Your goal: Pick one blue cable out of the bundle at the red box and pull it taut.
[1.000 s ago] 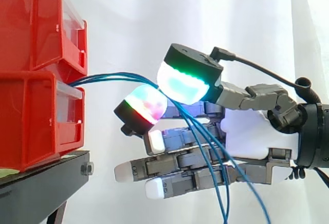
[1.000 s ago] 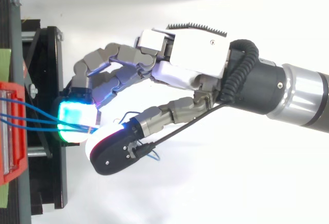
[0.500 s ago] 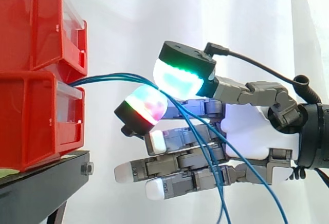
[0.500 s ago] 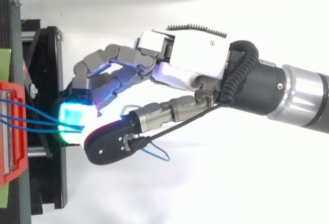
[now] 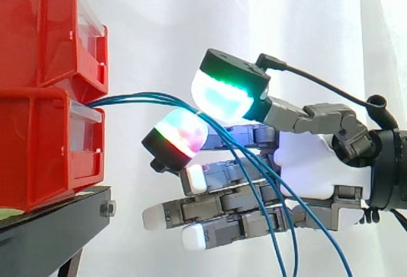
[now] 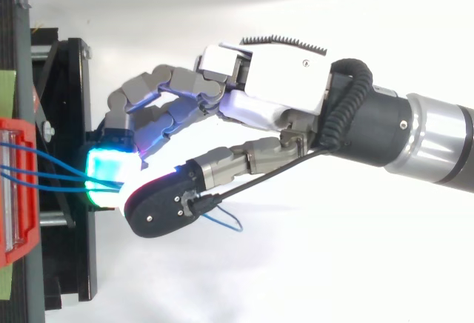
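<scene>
Quick look at the hardware: the hand (image 6: 278,86) is built around a glossy white palm shell with a tiny dark screw on its back and a black comb-like strip along one edge. Grey segmented fingers run out from the palm. Two fingertips (image 5: 219,96) are chunky black-backed pads, one glowing white, cyan and green, one with red and magenta mixed in; the others have small plain white caps. Behind the palm there's a black wrist collar, then the silver arm (image 6: 437,141).

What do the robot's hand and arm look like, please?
The hand has grey segmented fingers on a white palm shell. Its fingertip pads are thick, some in black housings glowing cyan-green or red, others plain white. The arm is black, then silver.
</scene>
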`<state>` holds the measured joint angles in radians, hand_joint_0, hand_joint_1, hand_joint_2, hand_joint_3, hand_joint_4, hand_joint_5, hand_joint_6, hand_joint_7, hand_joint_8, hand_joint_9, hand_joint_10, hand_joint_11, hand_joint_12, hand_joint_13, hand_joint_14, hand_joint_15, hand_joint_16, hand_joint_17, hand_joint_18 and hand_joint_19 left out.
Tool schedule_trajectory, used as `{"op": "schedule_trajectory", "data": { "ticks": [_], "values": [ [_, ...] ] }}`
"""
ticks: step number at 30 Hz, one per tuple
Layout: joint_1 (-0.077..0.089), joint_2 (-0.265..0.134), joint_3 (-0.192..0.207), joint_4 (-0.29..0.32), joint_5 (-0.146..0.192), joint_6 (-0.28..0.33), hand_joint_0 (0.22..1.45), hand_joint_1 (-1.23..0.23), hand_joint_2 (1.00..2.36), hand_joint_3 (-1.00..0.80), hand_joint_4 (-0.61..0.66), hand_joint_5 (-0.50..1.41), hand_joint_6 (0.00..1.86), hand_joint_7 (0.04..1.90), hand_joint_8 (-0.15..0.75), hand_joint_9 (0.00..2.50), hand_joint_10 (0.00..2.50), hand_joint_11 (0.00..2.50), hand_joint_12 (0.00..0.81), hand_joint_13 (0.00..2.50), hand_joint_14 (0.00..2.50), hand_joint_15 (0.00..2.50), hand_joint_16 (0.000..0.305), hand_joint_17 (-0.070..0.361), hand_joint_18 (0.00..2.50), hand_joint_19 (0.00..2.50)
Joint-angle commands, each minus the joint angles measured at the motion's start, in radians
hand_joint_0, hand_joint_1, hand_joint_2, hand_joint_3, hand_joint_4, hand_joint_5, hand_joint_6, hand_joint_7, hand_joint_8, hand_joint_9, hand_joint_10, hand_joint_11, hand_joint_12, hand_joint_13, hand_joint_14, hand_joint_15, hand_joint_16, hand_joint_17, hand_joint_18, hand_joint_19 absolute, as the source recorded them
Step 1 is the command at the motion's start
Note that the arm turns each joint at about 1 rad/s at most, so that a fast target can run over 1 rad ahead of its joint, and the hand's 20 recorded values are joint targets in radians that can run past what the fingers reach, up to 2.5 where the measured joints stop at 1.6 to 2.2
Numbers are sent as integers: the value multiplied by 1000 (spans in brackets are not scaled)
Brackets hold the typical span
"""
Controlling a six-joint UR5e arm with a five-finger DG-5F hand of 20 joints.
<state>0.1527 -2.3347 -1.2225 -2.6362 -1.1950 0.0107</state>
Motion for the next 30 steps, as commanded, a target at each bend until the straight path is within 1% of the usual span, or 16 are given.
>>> {"op": "schedule_trajectory", "data": {
  "ticks": [1, 4, 5, 8, 9, 11, 14, 16, 19, 21, 22, 23, 25, 26, 28, 30],
  "values": [
    [2, 0, 0, 2, 0, 0, 568, -635, 1000, -500, 119, -178, 826, 945, 308, 871, 15, 920, 317, 492, 11, 295, 43, 98, 595, 426],
    [2, 0, 1, 2, 2, 0, 569, -636, 1000, -500, 120, -174, 824, 987, 311, 897, 13, 938, 318, 503, 11, 294, 43, 97, 606, 433],
    [2, 0, 0, 2, 3, 0, 569, -660, 1000, -500, 123, -174, 831, 992, 313, 907, 16, 952, 319, 507, 11, 298, 43, 97, 608, 430],
    [2, 0, 0, 2, 2, 0, 537, -721, 1000, -500, 128, -173, 840, 1003, 318, 914, 15, 967, 329, 521, 11, 300, 45, 101, 630, 415],
    [2, 0, 0, 2, 3, 0, 502, -756, 1000, -500, 137, -172, 847, 989, 326, 921, 13, 984, 338, 529, 10, 289, 47, 106, 646, 404],
    [2, 0, 0, 2, 3, 0, 474, -790, 1000, -500, 147, -171, 849, 985, 335, 922, 13, 979, 346, 532, 11, 292, 49, 110, 655, 399],
    [2, 0, 1, 2, 2, 0, 436, -810, 1000, -500, 153, -167, 853, 968, 351, 933, 11, 982, 362, 541, 10, 290, 52, 118, 676, 377],
    [2, 0, 1, 2, 3, 0, 433, -817, 1000, -500, 155, -164, 853, 975, 352, 933, 12, 984, 363, 541, 10, 285, 52, 118, 677, 379],
    [2, 0, 1, 2, 3, 0, 479, -835, 1000, -500, 143, -160, 858, 1012, 335, 937, 13, 1008, 343, 542, 10, 291, 49, 109, 654, 394],
    [2, 0, 0, 2, 3, 0, 599, -807, 1000, -500, 125, -155, 868, 1072, 316, 946, 17, 1004, 318, 537, 11, 298, 43, 96, 634, 414],
    [2, 0, 0, 2, 3, 0, 617, -798, 1000, -500, 125, -155, 869, 1083, 313, 949, 16, 1006, 317, 537, 11, 293, 42, 96, 638, 419],
    [2, 0, 0, 2, 2, 0, 643, -795, 1003, -455, 115, -153, 871, 1105, 312, 950, 16, 1008, 316, 546, 11, 305, 42, 95, 645, 421],
    [2, 0, 0, 2, 3, 0, 653, -806, 1008, -397, 103, -153, 876, 1129, 317, 974, 17, 1028, 317, 549, 11, 301, 42, 95, 649, 421],
    [2, 0, 0, 4, 3, 0, 662, -823, 1013, -310, 86, -154, 883, 1153, 315, 968, 16, 1038, 317, 551, 11, 299, 42, 96, 659, 419],
    [2, 0, 1, 4, 2, 0, 664, -829, 1015, -275, 69, -155, 892, 1149, 318, 968, 16, 1044, 316, 558, 11, 307, 43, 96, 660, 418],
    [2, 0, 0, 4, 3, 0, 664, -838, 1018, -201, 34, -154, 905, 1167, 318, 971, 19, 1049, 318, 561, 11, 311, 43, 96, 663, 419]
  ]
}}
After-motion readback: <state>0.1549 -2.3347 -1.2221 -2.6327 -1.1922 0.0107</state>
